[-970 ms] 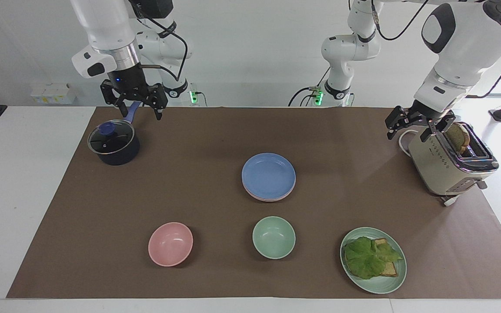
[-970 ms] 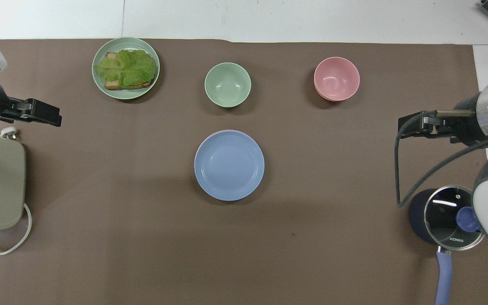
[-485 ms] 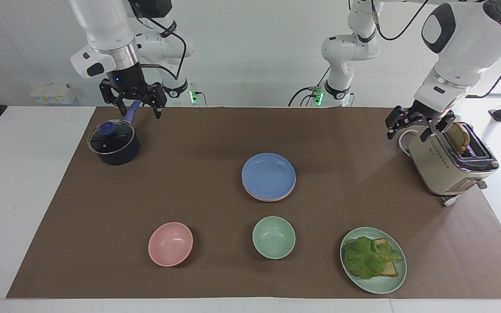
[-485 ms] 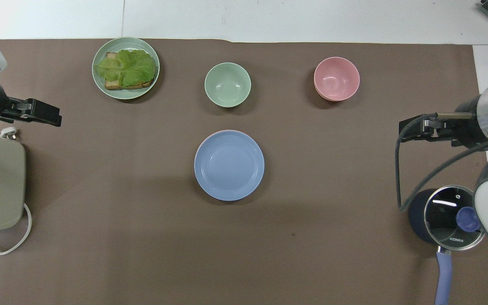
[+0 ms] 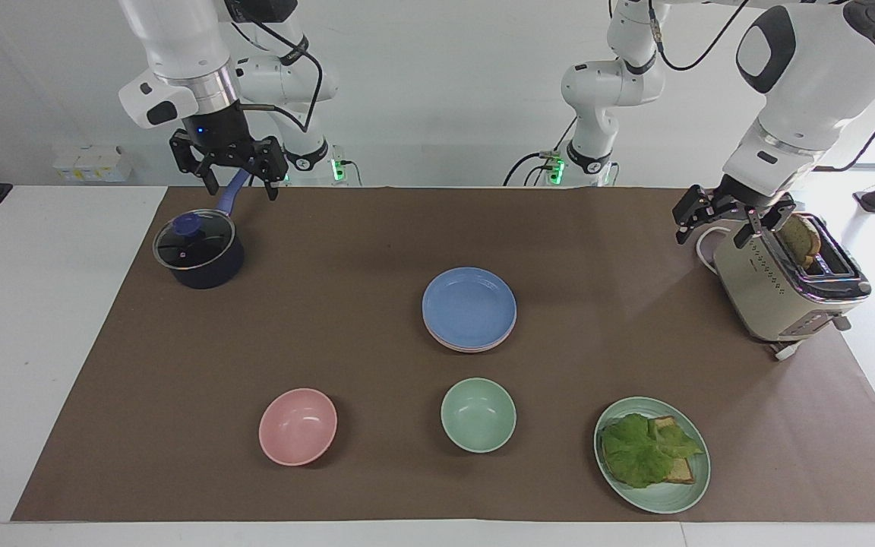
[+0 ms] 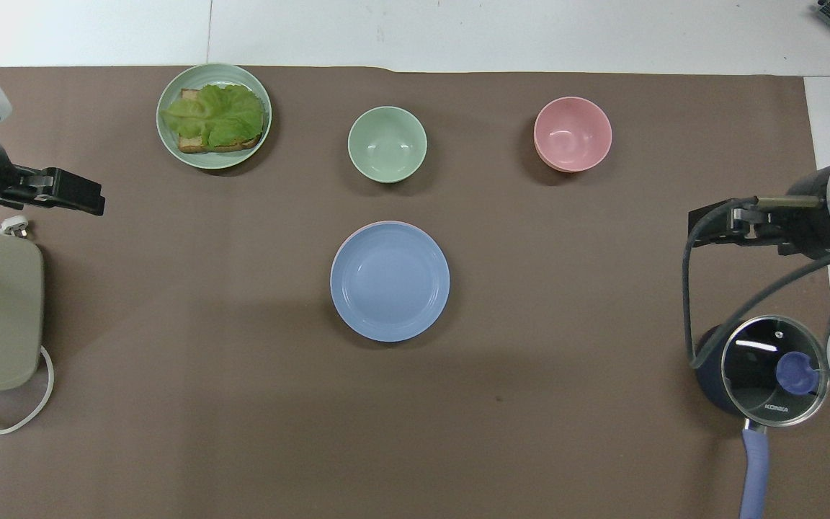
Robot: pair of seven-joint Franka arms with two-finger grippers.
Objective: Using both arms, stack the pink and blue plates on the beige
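Observation:
The blue plate (image 5: 469, 305) (image 6: 390, 280) lies on top of a stack in the middle of the brown mat. Under it only the rim of the pink plate (image 5: 468, 347) shows. The beige plate is hidden. My right gripper (image 5: 241, 191) (image 6: 699, 234) hangs open and holds nothing, in the air beside a dark pot. My left gripper (image 5: 711, 239) (image 6: 94, 202) is open and holds nothing, in the air beside the toaster. Neither gripper is close to the stack.
A lidded dark pot (image 5: 199, 250) sits at the right arm's end. A beige toaster (image 5: 787, 281) with bread sits at the left arm's end. Farther from the robots than the stack are a pink bowl (image 5: 298, 426), a green bowl (image 5: 478, 415) and a green plate (image 5: 677, 497) of lettuce and toast.
My right gripper has risen a little and drawn back toward its own end of the table. The left arm and the plates have not moved.

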